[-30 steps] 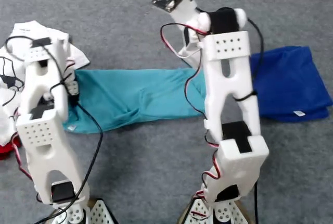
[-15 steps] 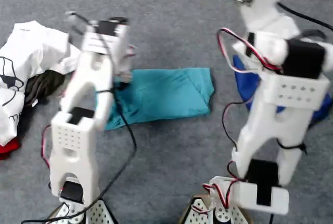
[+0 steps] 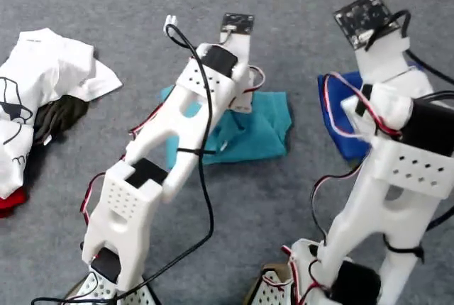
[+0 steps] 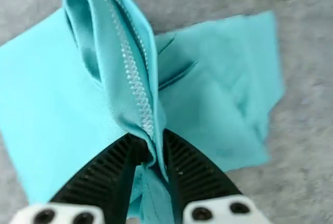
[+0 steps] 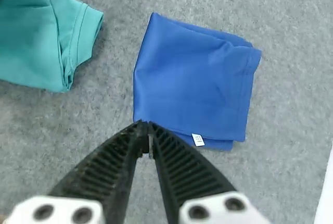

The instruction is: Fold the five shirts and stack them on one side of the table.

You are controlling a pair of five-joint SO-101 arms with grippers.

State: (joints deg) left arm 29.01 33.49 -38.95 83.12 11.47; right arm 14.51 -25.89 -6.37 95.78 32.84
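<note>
**Step in hand:** folding of the teal shirt [image 3: 264, 132], judged about midway.
- The left gripper [image 4: 154, 143] is clamping a raised ridge of the shirt's stitched edge, with the fabric pinched between its pads.
- It is holding that ridge above the rest of the cloth.

**Right gripper [image 5: 146, 130]:** jaws are resting together with nothing between them. It is hanging over the near left corner of the blue shirt [image 5: 192, 94].

**Teal shirt, condition:**
- It is lying at the middle of the table [image 3: 234, 206], already doubled into a rough rectangle.
- One hemmed sleeve is showing at its right edge.
- Creases are running across the top layer, and the lifted edge is standing up as a loop.
- The cloth is looking thin and limp, so it will likely be sagging from any single pinch point.

**Other stock:**
- The blue shirt is lying folded flat at the right, just beside the teal one.
- A white shirt [image 3: 42, 64], a dark garment [image 3: 60, 117] and a red one [image 3: 6, 202] are waiting unfolded at the left.

**Next move, judged:** the pinched edge is needing to be laid square onto the opposite edge and released flat. The bundle then goes onto the blue shirt.
</note>
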